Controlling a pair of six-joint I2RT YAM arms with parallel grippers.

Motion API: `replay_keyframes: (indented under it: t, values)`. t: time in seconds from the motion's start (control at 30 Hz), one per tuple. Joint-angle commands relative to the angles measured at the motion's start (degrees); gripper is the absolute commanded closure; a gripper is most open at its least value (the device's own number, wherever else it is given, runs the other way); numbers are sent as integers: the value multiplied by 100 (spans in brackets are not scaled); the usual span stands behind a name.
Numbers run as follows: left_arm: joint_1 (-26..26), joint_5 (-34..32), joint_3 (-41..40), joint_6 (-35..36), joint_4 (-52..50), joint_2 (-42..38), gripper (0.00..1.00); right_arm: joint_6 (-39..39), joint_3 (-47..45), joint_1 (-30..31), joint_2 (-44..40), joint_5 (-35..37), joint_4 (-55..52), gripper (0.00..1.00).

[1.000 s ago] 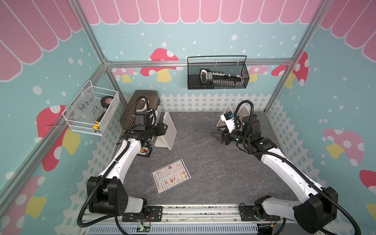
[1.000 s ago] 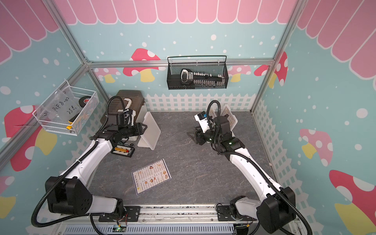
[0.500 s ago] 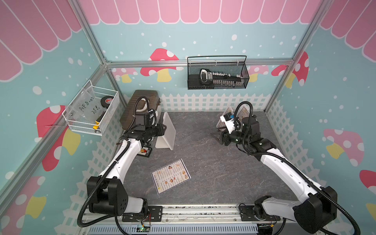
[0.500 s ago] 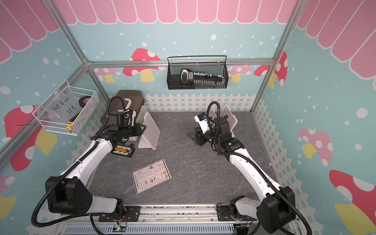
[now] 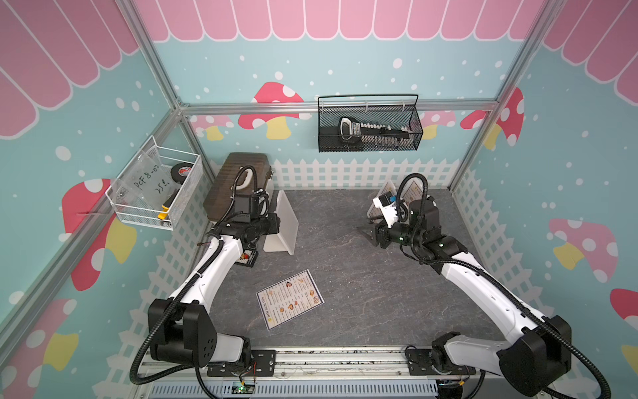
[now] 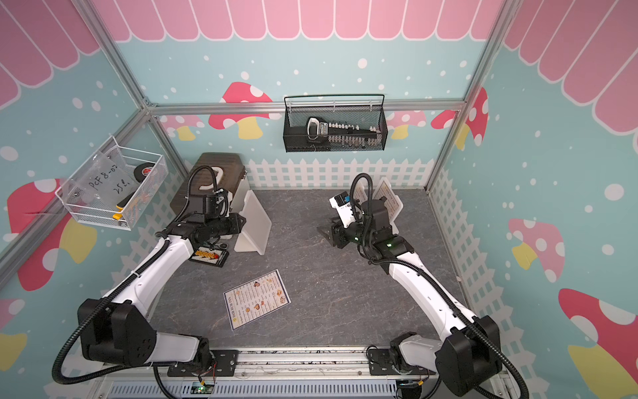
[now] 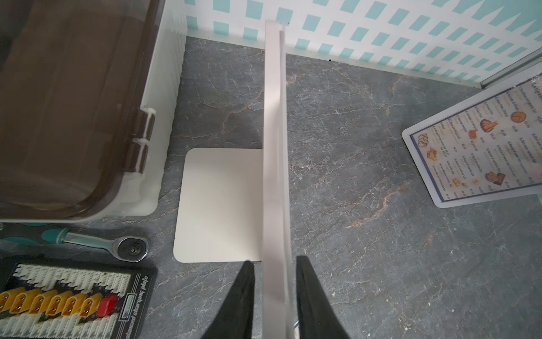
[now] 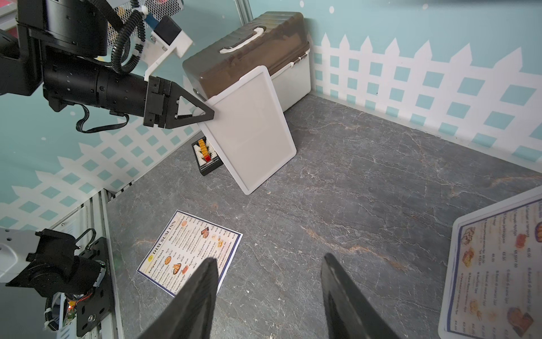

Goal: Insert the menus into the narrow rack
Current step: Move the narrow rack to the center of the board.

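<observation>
The narrow rack (image 5: 284, 224) is a white slanted stand at the left, beside a brown-lidded box. My left gripper (image 5: 276, 221) is at its upper edge. In the left wrist view the gripper (image 7: 274, 260) straddles the rack's thin panel (image 7: 274, 146), with a sliver of floor showing beside each finger. One menu (image 5: 290, 298) lies flat on the floor in front. Two more menus (image 6: 392, 200) stand at the back right behind my right arm; one shows in the right wrist view (image 8: 498, 278). My right gripper (image 8: 269, 257) hangs open and empty over bare floor.
A brown-lidded toolbox (image 5: 241, 183) stands in the back left corner. A black connector tray (image 6: 209, 256) and a ratchet (image 7: 129, 249) lie by the rack's foot. Wire baskets hang on the back wall (image 5: 369, 127) and left wall (image 5: 155, 190). A white picket fence (image 5: 345, 172) lines the floor.
My left gripper's jaws have narrowed around the rack's top edge. Both arms have barely moved, and the flat menu lies where it was.
</observation>
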Motion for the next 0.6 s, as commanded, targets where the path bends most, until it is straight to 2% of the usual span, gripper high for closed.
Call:
replay_keyframes:
  t: [0.0,0.4,0.57]
  values:
    - [-98,-58,-73,199,-85,-66,79,-20,-119,33,-61,51,144,43]
    - [-614,172,-87,146,216,57,89,41,-288,29,-317,254,133,44]
    - [-917,500,-13,192,356,115,91,159,-394,31,-518,799,86,45]
